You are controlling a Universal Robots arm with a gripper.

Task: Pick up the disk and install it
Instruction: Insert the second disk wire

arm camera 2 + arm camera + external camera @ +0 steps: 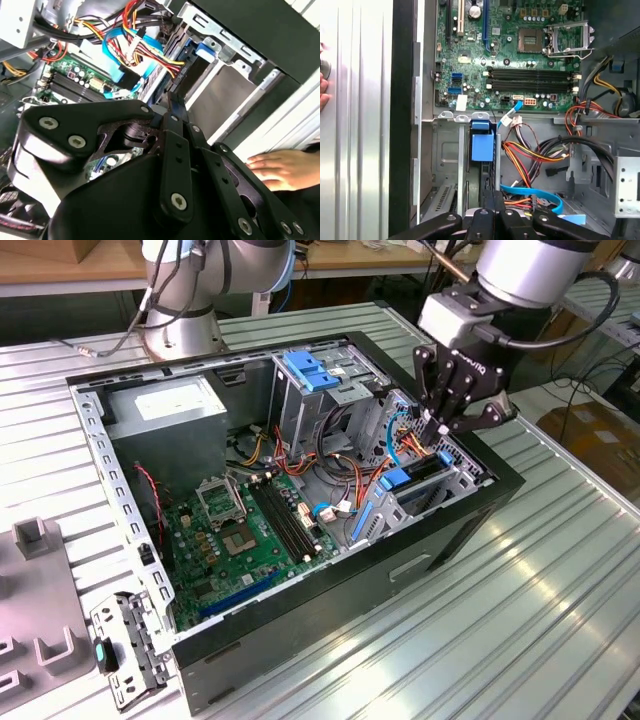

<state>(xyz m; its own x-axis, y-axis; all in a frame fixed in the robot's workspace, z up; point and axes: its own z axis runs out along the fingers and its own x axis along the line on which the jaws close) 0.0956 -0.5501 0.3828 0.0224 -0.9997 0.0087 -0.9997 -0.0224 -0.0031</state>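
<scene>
standing on edge in the case bay, one disk (pixel 418 483) beneath one gripper (pixel 440 428), fingers pinched together, grasping nothing.

The computer case (pixel 300 640) lies open on the table (pixel 560 620). Inside, the power supply (pixel 165 410) sits far left, the motherboard (pixel 250 530) in the middle, and the disk (pixel 415 480) stands in the bay at the exterior view's right, under the gripper (pixel 440 425).

Black robot hand (pixel 172 107) fingers together above open computer case (pixel 260 30), coloured cables (pixel 135 45), person's hand (pixel 280 167) beside.
</scene>
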